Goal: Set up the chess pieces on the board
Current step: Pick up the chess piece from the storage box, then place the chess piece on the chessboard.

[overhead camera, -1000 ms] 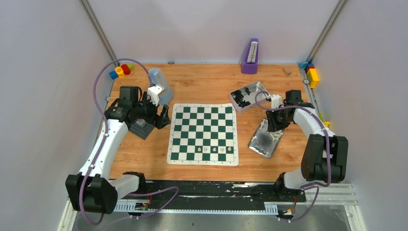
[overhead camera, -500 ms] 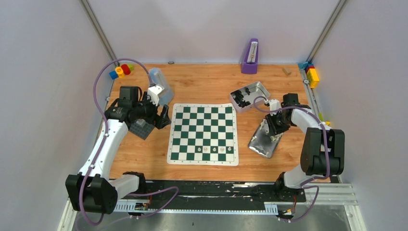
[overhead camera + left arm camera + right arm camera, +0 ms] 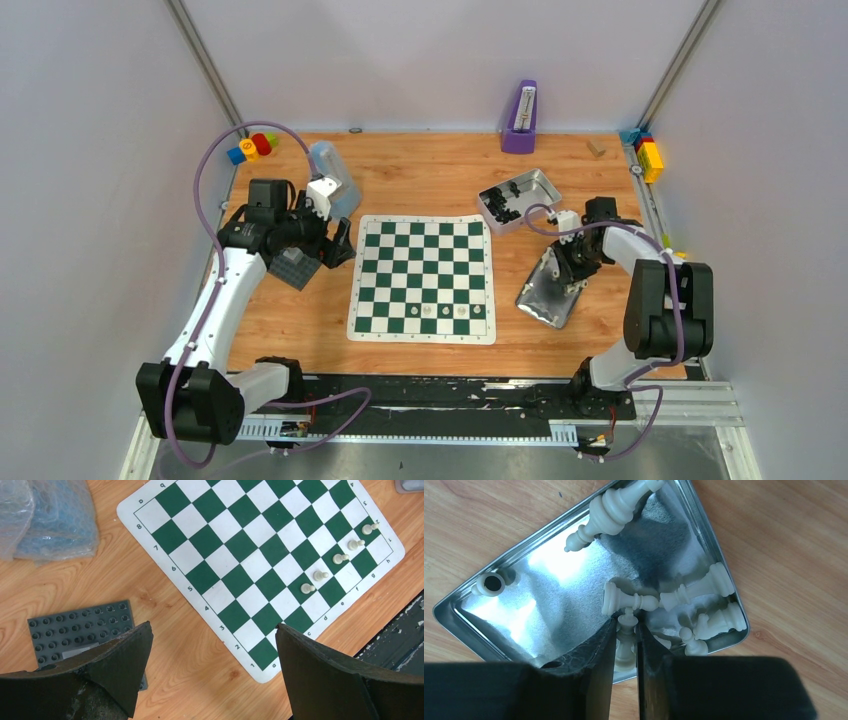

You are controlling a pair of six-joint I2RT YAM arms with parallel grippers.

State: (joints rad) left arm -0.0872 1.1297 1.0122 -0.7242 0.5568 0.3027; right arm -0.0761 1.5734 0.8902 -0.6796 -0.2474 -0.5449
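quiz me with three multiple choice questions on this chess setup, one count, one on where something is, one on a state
1. How many white pieces stand on the board? A three; B five; C eight.
2. Where is the right claw? A over the board; B down in the silver tin; C off the table.
3. How is the left claw? A open and empty; B shut on a piece; C out of view.
Answers: B, the left wrist view shows five in a row; B, its fingers pinch a cream piece lying in the tin; A, its jaws stand wide apart with nothing between them.
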